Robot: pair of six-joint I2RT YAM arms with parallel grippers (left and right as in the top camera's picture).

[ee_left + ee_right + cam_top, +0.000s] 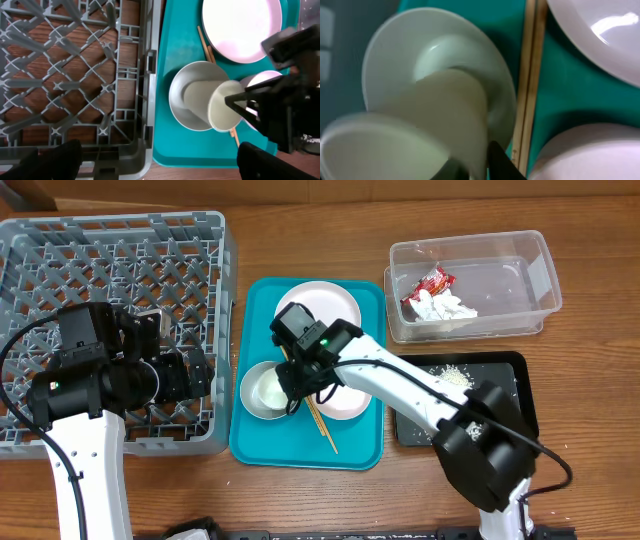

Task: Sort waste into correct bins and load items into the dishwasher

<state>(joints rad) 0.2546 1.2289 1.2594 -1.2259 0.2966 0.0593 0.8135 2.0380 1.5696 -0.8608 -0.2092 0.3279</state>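
Observation:
My right gripper [297, 385] is shut on the rim of the small white cup [215, 102], holding it tilted over the greyish bowl [180, 95] on the teal tray. In the right wrist view the cup [420, 130] fills the lower left, above the bowl [385, 45], with my right gripper [475, 167] at its rim. The chopsticks [322, 425] lie between the bowl and the smaller white dish [267, 80]. The white plate [240, 27] sits behind them. My left gripper [195, 370] is open and empty over the right wall of the grey dish rack [60, 250].
The clear tub [530, 250] at the back right holds the red wrapper [428, 283] and white tissue [445, 307]. The black tray [510, 365] in front of it holds rice grains [450, 370]. The teal tray [260, 450] lies beside the rack.

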